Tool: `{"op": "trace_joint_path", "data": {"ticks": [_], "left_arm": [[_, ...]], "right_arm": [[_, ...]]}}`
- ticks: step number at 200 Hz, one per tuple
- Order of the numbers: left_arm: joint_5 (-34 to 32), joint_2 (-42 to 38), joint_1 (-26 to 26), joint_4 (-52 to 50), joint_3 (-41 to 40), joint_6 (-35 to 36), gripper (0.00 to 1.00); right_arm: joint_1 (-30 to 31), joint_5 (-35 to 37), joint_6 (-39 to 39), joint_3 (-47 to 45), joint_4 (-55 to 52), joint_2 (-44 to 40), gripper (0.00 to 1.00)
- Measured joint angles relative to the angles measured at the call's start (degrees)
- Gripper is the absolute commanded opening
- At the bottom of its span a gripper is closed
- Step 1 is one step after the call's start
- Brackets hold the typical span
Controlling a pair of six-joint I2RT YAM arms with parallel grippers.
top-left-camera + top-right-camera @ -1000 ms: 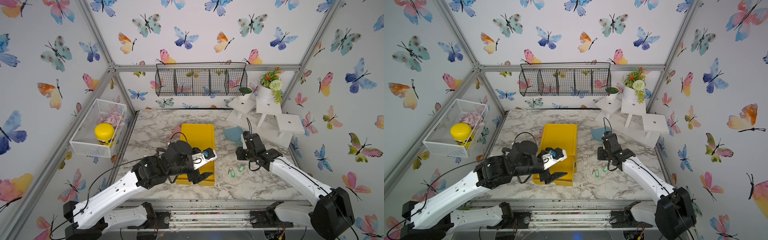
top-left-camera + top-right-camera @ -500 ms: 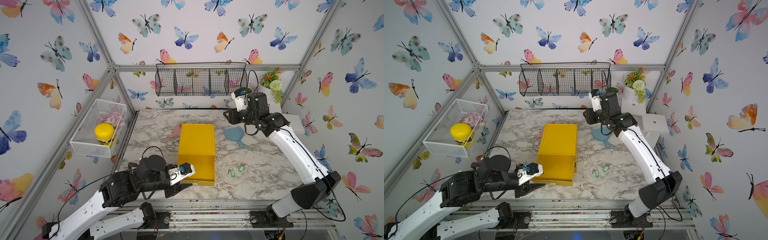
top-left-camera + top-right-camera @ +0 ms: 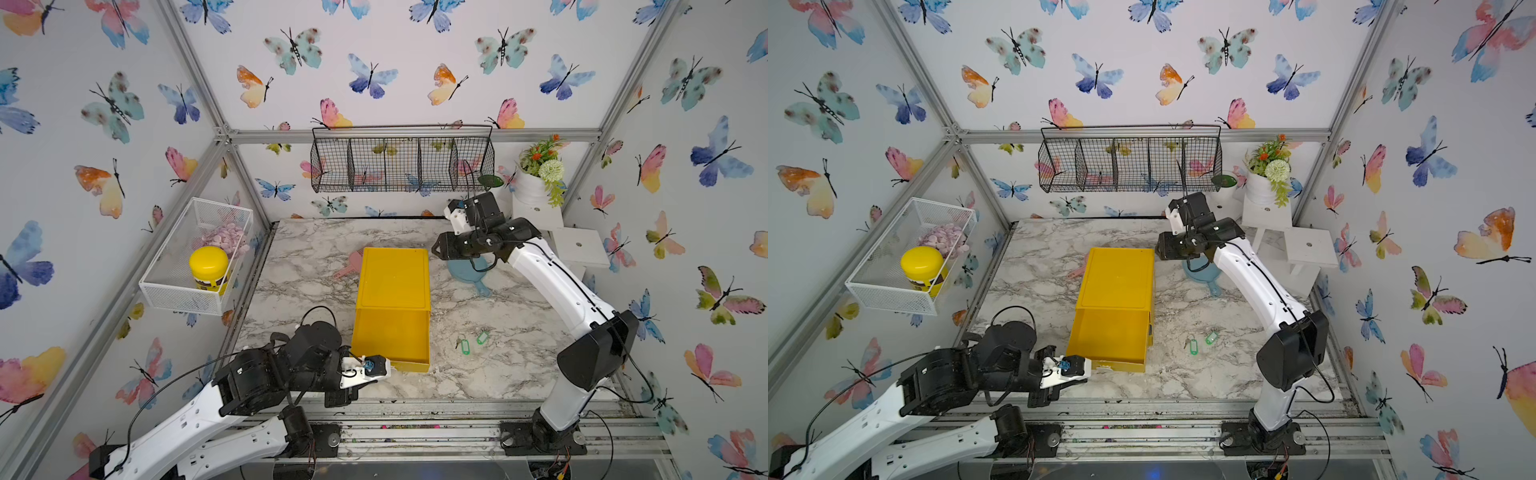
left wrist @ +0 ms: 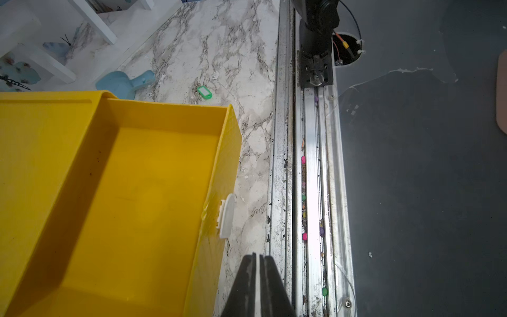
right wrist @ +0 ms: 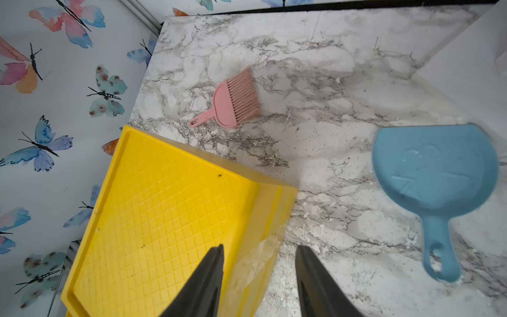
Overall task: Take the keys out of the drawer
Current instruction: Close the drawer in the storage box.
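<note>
The keys [image 3: 464,345], two small silver metal ones on rings with green oblong plastic tags, lie side by side on the marble tabletop [image 3: 498,374]. They sit in the open stretch between the yellow plastic drawer [image 3: 399,365] and the right edge, nearer the front edge. The drawer is pulled out of its yellow plastic cabinet [image 3: 394,276] toward the front edge. What the left wrist view shows of its floor is bare, so I judge the emptying done or nearly so.

The left end effector [image 4: 258,256] is pressed together on nothing. It hangs just off the drawer's front left corner, near the white handle tab [image 4: 227,216] and close to the front rail. The right end effector [image 5: 259,248] is spread and empty above the cabinet's back right corner, perhaps to steady it. A pink plastic brush [image 5: 233,101] and a blue plastic dustpan [image 5: 436,175] take up the back, while the front right is free but for the keys.
</note>
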Motion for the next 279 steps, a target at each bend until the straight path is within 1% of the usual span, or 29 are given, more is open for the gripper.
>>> {"op": "trace_joint_path", "data": {"ticks": [29, 55, 93, 126, 138, 183, 240, 279], "left_arm": [[-0.2, 1.1, 0.0, 0.7, -2.6, 2.4, 0.14], [-2.1, 1.7, 0.0, 3.3, -4.6, 3.3, 0.16], [-4.7, 2.1, 0.0, 8.0, -6.6, 3.3, 0.17], [-6.8, 2.2, 0.0, 11.4, -8.8, 2.4, 0.18], [-7.7, 2.3, -0.2, 12.0, -9.5, 2.3, 0.18], [-12.5, 3.7, -0.3, 13.8, -10.0, 1.4, 0.18], [-19.2, 6.2, -0.3, 19.6, -10.1, 0.3, 0.18], [-24.3, 8.8, -0.3, 24.0, -12.3, 0.0, 0.18]], "right_arm": [[0.0, -1.8, 2.6, -2.2, 1.2, 0.0, 0.49], [0.0, -3.0, 4.8, -3.0, 2.7, 0.0, 0.50], [0.0, -5.1, 7.3, -5.6, 5.7, -0.7, 0.50], [0.0, -6.7, 8.0, -7.3, 6.5, -1.2, 0.51], [0.0, -7.2, 8.0, -7.3, 6.5, -1.2, 0.49], [0.9, -8.9, 8.1, -7.3, 6.5, -0.9, 0.44], [1.4, -10.6, 7.6, -7.3, 6.5, 0.0, 0.43], [1.4, -11.6, 7.3, -7.3, 6.5, 1.6, 0.43]]}}
